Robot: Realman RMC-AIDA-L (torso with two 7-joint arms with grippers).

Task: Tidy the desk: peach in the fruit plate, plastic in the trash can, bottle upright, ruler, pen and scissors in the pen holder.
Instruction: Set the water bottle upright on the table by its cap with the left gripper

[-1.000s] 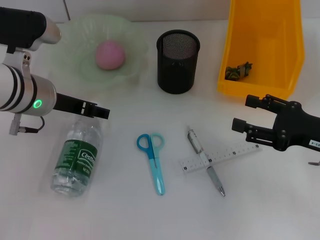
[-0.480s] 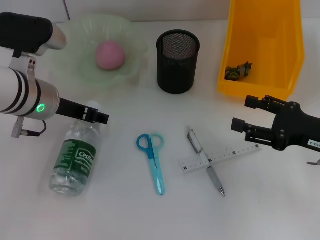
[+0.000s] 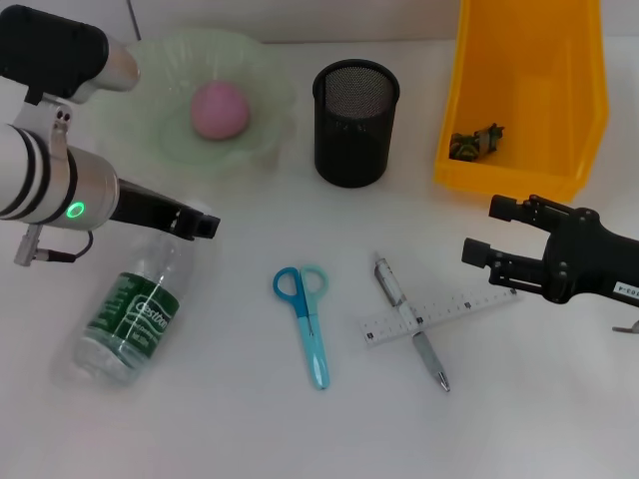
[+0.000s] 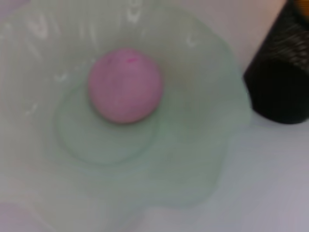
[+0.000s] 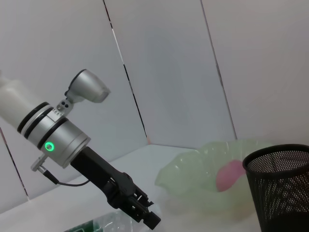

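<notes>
Bottle [image 3: 128, 314] tilted further — neck at left end effector [image 3: 203, 226] (closing).

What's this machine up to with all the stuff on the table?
It is tidying a desk. The left gripper is at the neck of the water bottle, which lies on its side. The peach already sits in the green fruit plate, and crumpled plastic is in the yellow bin. Scissors, pen and ruler lie loose; the right gripper waits beside them, open.

Silver arm, green LED, blk hands.
</notes>
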